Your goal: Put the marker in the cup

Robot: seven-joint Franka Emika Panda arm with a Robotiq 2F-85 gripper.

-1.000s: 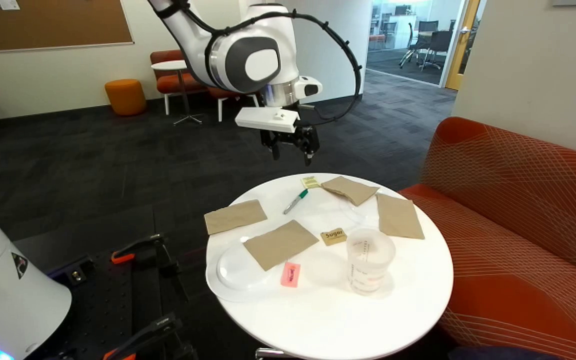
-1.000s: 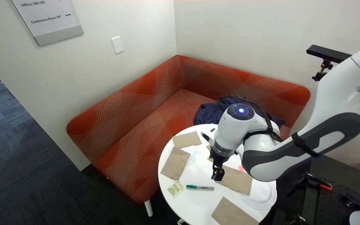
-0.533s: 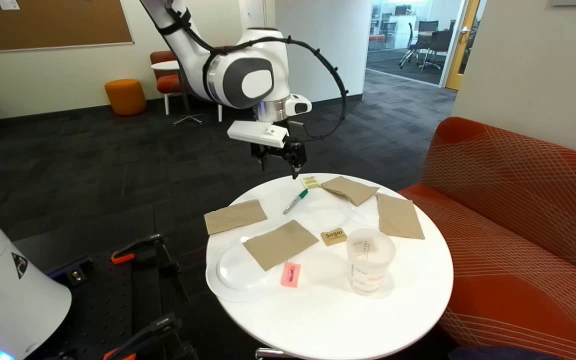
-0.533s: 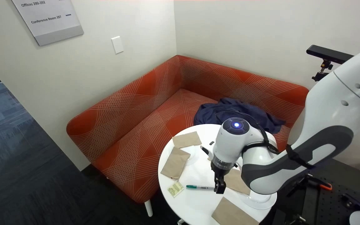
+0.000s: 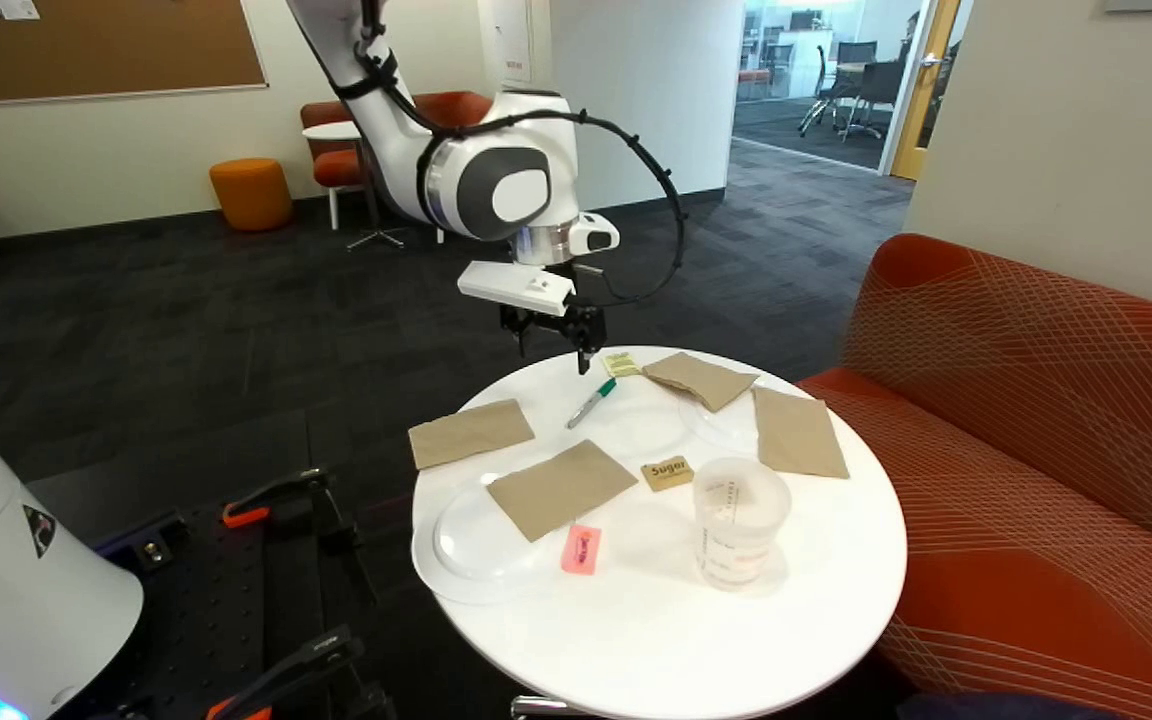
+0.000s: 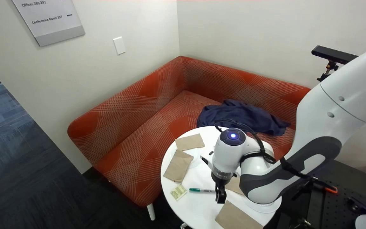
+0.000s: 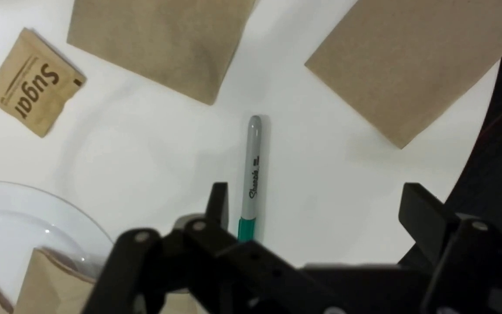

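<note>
The marker, a slim grey pen with a green-teal cap, lies flat on the white table; it shows in both exterior views [image 5: 592, 404] [image 6: 200, 190] and in the wrist view [image 7: 253, 165]. The cup [image 5: 739, 525], a clear ribbed tumbler, stands upright at the table's near right in an exterior view. It is out of the wrist view and hidden behind the arm in an exterior view. My gripper [image 5: 553, 362] is open and empty, above the table. In the wrist view the gripper [image 7: 314, 192] has the marker below, between its fingers, close to the left finger. The linkage hides the cap's end.
Several brown cardboard pieces [image 5: 563, 490] lie around the marker. A sugar packet [image 5: 668, 473], a pink packet [image 5: 581, 550] and a yellow packet [image 6: 179, 192] lie on the table [image 5: 656, 640]. A clear plate [image 5: 476, 545] is under one cardboard piece. A red sofa [image 6: 151, 127] borders the table.
My gripper has moved down toward the table, drifting left and then about steady in an exterior view. It stays open. The marker and cup have not moved.
</note>
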